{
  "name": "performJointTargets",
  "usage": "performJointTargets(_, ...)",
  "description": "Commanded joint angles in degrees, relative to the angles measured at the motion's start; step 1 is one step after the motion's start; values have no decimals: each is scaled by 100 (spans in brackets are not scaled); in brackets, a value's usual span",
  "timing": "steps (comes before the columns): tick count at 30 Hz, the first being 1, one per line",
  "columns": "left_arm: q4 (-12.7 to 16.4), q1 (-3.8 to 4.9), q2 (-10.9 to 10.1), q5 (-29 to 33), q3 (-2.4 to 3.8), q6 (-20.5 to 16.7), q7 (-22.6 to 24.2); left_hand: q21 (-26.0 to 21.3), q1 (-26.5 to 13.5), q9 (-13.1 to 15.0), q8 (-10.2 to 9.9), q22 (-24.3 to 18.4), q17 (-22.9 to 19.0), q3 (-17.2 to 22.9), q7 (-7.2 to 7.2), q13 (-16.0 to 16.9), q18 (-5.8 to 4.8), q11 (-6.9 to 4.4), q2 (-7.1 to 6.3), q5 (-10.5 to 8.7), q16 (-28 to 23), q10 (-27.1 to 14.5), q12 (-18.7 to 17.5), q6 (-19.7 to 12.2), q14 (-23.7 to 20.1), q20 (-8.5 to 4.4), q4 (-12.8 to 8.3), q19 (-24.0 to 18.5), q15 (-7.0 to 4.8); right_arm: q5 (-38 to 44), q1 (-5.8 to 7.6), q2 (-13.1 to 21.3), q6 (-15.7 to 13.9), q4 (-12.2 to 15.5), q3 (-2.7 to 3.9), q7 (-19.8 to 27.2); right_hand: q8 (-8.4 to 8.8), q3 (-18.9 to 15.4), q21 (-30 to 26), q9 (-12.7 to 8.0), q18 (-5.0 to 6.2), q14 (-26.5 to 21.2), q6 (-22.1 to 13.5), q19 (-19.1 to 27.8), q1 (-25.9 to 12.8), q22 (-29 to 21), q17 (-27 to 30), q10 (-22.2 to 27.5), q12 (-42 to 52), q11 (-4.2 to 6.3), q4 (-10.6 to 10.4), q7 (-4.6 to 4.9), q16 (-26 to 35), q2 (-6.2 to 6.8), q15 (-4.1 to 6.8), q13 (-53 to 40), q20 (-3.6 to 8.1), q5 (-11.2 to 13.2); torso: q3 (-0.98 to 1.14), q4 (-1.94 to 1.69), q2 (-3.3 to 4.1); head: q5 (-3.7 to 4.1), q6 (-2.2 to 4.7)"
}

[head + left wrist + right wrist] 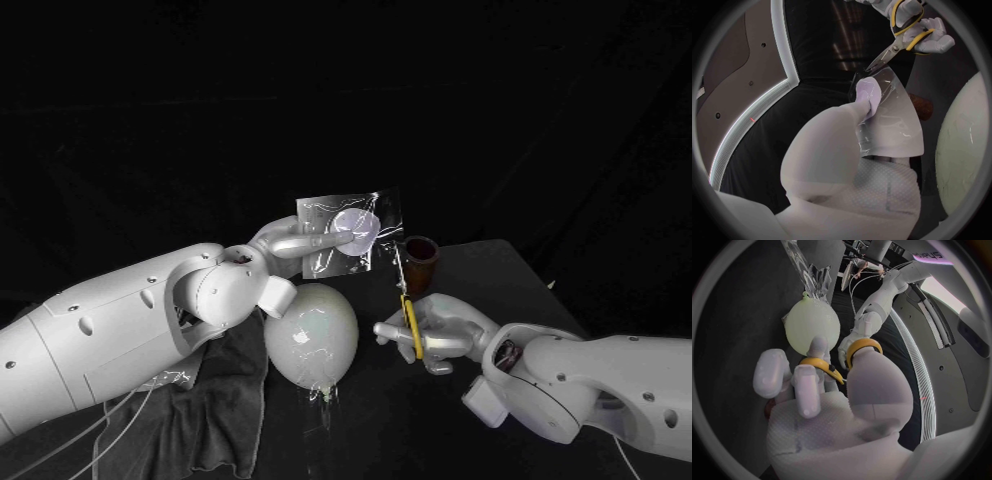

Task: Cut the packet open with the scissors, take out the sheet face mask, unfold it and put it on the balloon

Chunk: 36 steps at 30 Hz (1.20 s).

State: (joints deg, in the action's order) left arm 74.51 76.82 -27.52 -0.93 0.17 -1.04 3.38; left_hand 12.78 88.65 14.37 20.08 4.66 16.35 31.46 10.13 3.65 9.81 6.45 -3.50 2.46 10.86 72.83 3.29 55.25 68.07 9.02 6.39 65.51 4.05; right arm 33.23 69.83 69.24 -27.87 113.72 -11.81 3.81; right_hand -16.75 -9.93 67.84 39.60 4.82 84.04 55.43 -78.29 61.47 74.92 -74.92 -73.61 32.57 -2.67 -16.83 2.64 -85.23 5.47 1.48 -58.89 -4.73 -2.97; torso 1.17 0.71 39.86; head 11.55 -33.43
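Both grip: left hand (293, 243) pinches packet (351, 232), right hand (444, 336) holds scissors (410, 318); keep it taut, cut near the edge.

Clear packet (348, 232) upright above the pale balloon (310, 335) (lying on the tabletop (490, 270)); yellow-handled scissors (408, 310) beside the balloon, blades toward packet.

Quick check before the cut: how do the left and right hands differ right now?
The left hand holds the clear packet up in the air; the right hand grips the yellow-handled scissors, blades pointing up towards the packet. The left hand sits farther back; the right hand is nearer the robot. Shared: both hold something, close to the balloon.
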Motion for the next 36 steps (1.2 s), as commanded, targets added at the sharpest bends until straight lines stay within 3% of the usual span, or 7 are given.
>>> performJointTargets(1, 28, 3, 9, -16, 1, 151, 22, 20, -22, 568, 37, -5, 6, 37, -2, 0, 64, -15, 46, 35, -10, 31, 38, 23, 2, 7, 1, 52, -28, -41, 10, -9, -27, -10, 10, 83, -75, -48, 28, 28, 0, 363, -360, -30, 24, 642, -830, -563, 566, 113, 3, 344, -23, -78, 51, -19, 21, 21, 1, -3, -1, 6, -4)
performJointTargets(8, 24, 1, 2, -16, 1, 140, 25, 20, -22, 568, 37, -5, 6, 37, -2, 0, 64, -15, 46, 35, -10, 31, 38, 23, 2, 7, 1, 52, -28, -36, 10, -8, -21, -14, 10, 80, -139, -86, 56, 54, -7, 370, -311, -46, 44, 656, -846, -588, 579, 137, 5, 318, -32, -116, 72, -31, 44, 21, 0, 1, 2, 8, 0)
performJointTargets(13, 20, 0, -5, -17, 1, 128, 26, 20, -22, 568, 37, -5, 6, 37, -2, 0, 64, -15, 46, 35, -10, 31, 38, 23, 2, 7, 1, 52, -28, -29, 10, -9, -16, -9, 10, 102, -33, -153, -13, 8, 2, 340, -558, -9, 55, 636, -767, -549, 429, 98, -4, 376, 29, -39, 52, 41, 49, 20, 3, -1, 2, -2, -2)
performJointTargets(20, 4, -1, -8, -22, 2, 113, 25, 20, -22, 568, 37, -5, 6, 37, -2, 0, 64, -15, 46, 35, -10, 31, 38, 23, 2, 7, 1, 52, -28, 6, 10, -5, -124, 23, 10, 191, 185, -69, -310, -94, 49, 84, -1000, 166, 41, 532, -174, 58, -914, -74, -20, 561, 495, 291, -88, 817, -56, 12, 4, 4, 0, -8, -1)
performJointTargets(21, 2, -1, -8, -25, 2, 112, 25, 20, -22, 568, 37, -5, 6, 37, -2, 0, 64, -15, 46, 35, -10, 31, 38, 23, 2, 7, 1, 52, -28, 15, 10, -3, -149, 27, 10, 202, 299, -112, -381, -140, 59, -24, -1215, 205, 38, 507, 88, 250, -1139, -149, -29, 641, 706, 460, -146, 978, -103, 5, 4, 4, 0, -8, -1)
performJointTargets(26, -5, -1, -6, -92, 1, 114, 29, 21, -31, 574, 39, -6, 10, 46, -3, 0, 64, -16, 44, 35, -12, 33, 38, 22, 3, 7, -8, 54, -29, -12, 11, 0, -198, 17, 10, 210, 459, -307, -533, -201, 88, -165, -1526, 294, 42, 453, 441, 755, -1830, -309, -40, 791, 996, 750, -278, 1591, -224, -9, 6, 2, -3, -9, 3)
performJointTargets(36, 12, -1, -9, -274, 1, 136, 64, 21, -32, 575, 40, -6, 10, 48, -3, 0, 64, -16, 43, 35, -12, 33, 38, 22, 4, 6, -10, 54, -29, -41, 14, -9, -159, 2, 11, 185, 535, -423, -669, -239, 117, -406, -1711, 390, 29, 406, 899, 1072, -2379, -442, -57, 902, 1355, 884, -392, 2269, -342, -20, 1, 1, 6, 2, 11)
